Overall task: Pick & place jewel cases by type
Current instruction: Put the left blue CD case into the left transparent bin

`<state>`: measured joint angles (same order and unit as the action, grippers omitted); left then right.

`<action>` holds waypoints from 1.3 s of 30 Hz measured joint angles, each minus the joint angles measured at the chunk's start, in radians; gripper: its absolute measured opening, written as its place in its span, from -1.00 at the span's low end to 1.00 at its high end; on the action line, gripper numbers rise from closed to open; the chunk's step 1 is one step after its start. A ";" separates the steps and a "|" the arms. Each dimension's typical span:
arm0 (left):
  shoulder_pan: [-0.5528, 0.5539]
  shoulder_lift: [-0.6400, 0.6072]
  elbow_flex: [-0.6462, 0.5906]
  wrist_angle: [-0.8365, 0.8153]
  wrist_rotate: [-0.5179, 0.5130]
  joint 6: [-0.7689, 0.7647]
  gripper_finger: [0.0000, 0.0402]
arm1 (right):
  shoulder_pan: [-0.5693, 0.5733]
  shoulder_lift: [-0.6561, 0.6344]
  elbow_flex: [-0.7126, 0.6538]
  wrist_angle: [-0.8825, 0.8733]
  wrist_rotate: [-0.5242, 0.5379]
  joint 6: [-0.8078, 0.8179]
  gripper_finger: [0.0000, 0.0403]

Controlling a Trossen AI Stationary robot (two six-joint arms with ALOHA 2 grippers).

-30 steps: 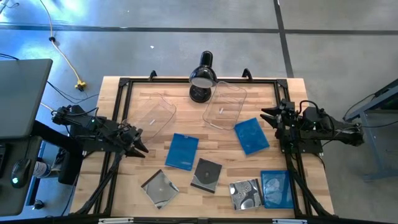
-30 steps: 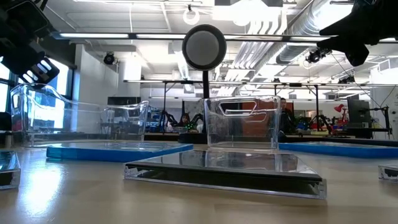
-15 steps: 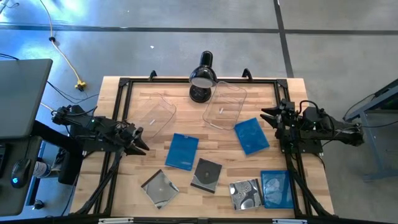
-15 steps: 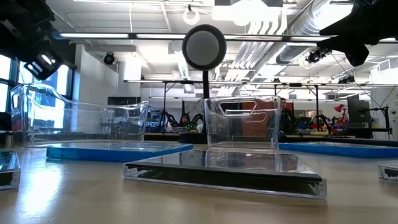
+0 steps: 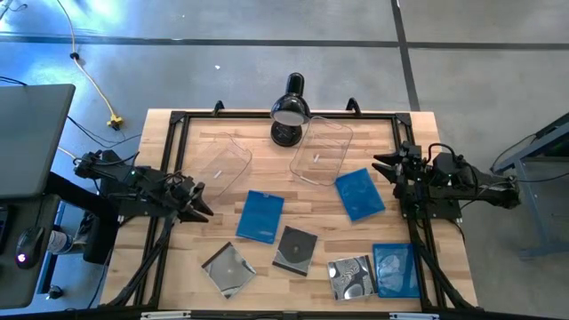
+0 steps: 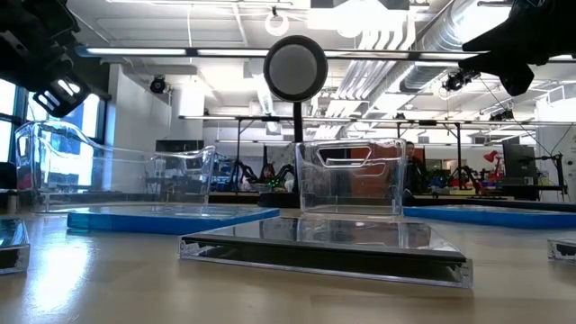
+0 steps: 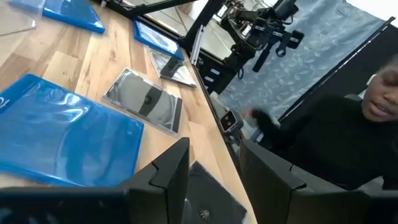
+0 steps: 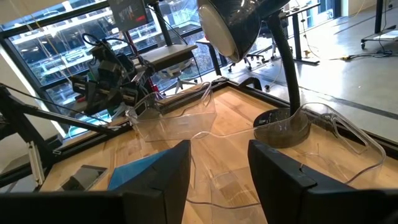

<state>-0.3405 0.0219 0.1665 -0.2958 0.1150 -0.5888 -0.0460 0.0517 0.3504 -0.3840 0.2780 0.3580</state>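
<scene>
Fingers of the left gripper (image 5: 197, 206) and right gripper (image 5: 384, 165) are spread, empty, at opposite table edges. Between them six flat square plastic jewel cases (image 5: 261, 216) lie scattered, corners turned various ways.

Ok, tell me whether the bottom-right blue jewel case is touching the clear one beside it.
Touching. In the high view the blue jewel case and the clear jewel case meet edge to edge, no wood showing between.

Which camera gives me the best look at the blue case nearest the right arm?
High view: the blue case lies flat and fully visible beside the right tub. Low view shows only its thin edge; left wrist shows a distant corner.
</scene>
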 joint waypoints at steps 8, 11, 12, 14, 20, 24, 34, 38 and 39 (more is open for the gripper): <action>0.000 0.000 0.000 0.016 -0.265 0.112 -0.30 | 0.000 0.000 0.000 -0.005 0.000 -0.024 -0.22; 0.000 0.002 0.000 0.013 -0.376 0.099 -0.30 | 0.000 0.000 0.000 -0.007 0.003 -0.123 -0.22; 0.000 0.002 0.000 0.011 -0.410 0.077 -0.30 | 0.000 0.000 0.000 -0.007 0.003 -0.152 -0.22; 0.000 0.002 0.000 0.009 -0.463 0.037 -0.30 | 0.000 0.000 0.000 -0.007 0.003 -0.190 -0.22; 0.000 0.002 0.000 0.017 -0.391 0.017 -0.32 | 0.000 0.000 0.000 0.016 0.002 -0.320 -0.22; 0.000 0.032 0.002 0.096 -0.322 0.022 -0.45 | 0.000 0.000 0.000 0.086 0.002 -0.296 -0.22; 0.000 0.376 0.327 -0.061 -0.291 0.168 -0.95 | 0.000 0.001 0.000 0.416 0.002 -0.287 -0.22; 0.000 0.604 0.529 -0.263 -0.296 0.216 -0.99 | 0.000 0.010 0.000 0.422 0.001 -0.290 -0.22; 0.000 0.662 0.579 -0.314 -0.294 0.218 -0.99 | 0.000 0.022 0.000 0.414 -0.001 -0.294 -0.22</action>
<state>-0.3405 0.6842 0.7459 -0.6097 -0.1786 -0.3711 -0.0463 0.0739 0.3504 0.0299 0.2765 0.0644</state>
